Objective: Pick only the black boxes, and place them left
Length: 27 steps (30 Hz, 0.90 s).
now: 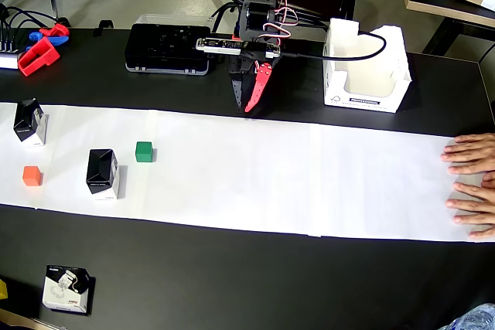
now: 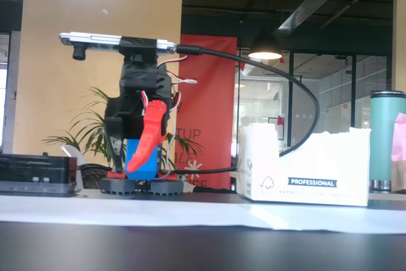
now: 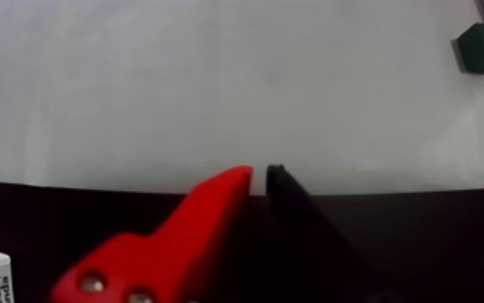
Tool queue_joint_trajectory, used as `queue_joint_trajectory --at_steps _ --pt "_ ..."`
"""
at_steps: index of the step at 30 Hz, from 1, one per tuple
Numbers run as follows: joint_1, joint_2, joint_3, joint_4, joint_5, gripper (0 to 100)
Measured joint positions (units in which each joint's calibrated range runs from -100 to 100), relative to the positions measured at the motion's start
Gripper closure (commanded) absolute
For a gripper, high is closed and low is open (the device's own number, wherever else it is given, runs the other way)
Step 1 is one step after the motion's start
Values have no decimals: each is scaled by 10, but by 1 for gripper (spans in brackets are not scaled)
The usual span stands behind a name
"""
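In the overhead view two black boxes stand upright on the white paper strip at the left, one at the far left (image 1: 29, 120) and one nearer the middle (image 1: 102, 171). A third black-and-white box (image 1: 68, 287) sits on the dark table at the front left. My gripper (image 1: 249, 106), with one red and one black finger, hangs tip-down by the arm's base at the paper's far edge, well away from the boxes. It is shut and empty, as the wrist view (image 3: 261, 171) shows. In the fixed view the gripper (image 2: 125, 171) points down at the table.
A green cube (image 1: 144, 151) and an orange cube (image 1: 32, 176) lie on the paper near the boxes; the green cube also shows in the wrist view (image 3: 482, 47). A big white open carton (image 1: 365, 67) stands right of the arm. A person's hands (image 1: 472, 183) rest on the paper's right end.
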Motion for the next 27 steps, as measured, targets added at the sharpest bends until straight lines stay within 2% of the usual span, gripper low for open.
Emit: queue_joint_trajectory --at_steps 8,27 --pt "-39 0 0 0 30 100" --pt "-39 0 -22 0 30 100"
